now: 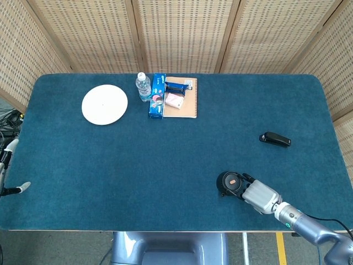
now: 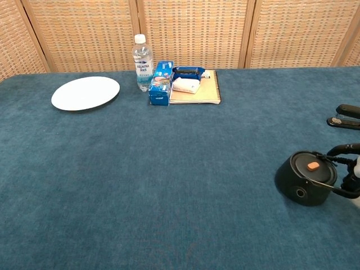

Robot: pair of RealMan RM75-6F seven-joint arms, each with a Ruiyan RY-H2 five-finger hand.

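At lower right of the head view, the right hand (image 1: pixel 259 196) is wrapping its dark fingers (image 2: pixel 343 148) around the round black device with an orange button (image 1: pixel 230 183), gripping it on the blue cloth-covered table (image 1: pixel 165 165). A black stapler (image 1: pixel 275 139) is lying well apart above.

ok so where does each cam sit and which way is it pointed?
Head view: high above the near edge, looking steeply down on the table; right hand and forearm at the black round device, left hand at the left edge.
Chest view: low at the near edge, facing across to the wicker screens; only right-hand fingers show.
Shared: device, stapler, plate, bottle, notebook.
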